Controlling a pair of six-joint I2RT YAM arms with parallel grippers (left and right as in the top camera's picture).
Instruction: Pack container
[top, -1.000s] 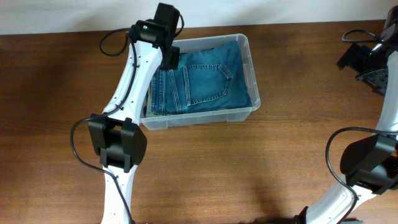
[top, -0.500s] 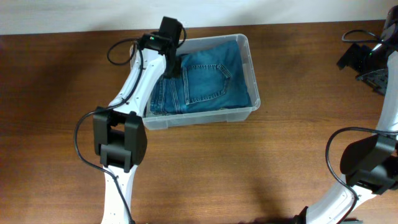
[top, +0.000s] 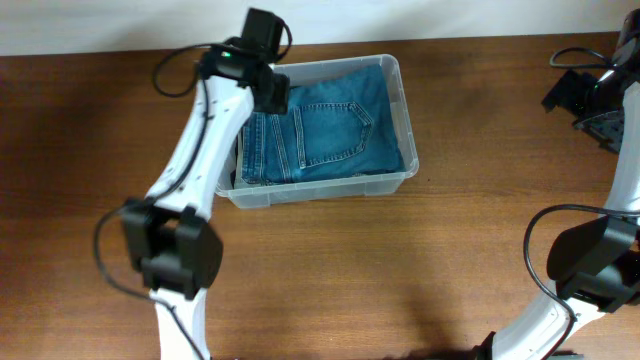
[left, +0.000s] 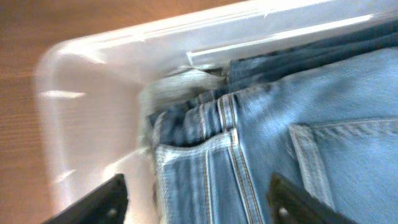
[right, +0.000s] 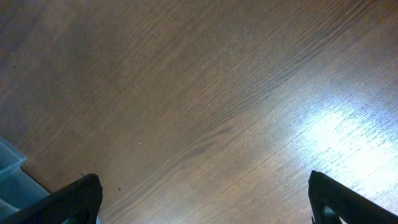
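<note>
Folded jeans (top: 330, 130) lie in the container (top: 408, 120), upper centre of the overhead frame. Left tool (left: 196, 200) gapes wide above them; right tool (right: 205, 198) wide over the tabletop (right: 199, 93).

No text, label, brand mark, number or sign is showing legibly in any view. The container (top: 398, 75) and the folded jeans (top: 330, 130) lying in it are presenting only plain surfaces and stitching.
</note>
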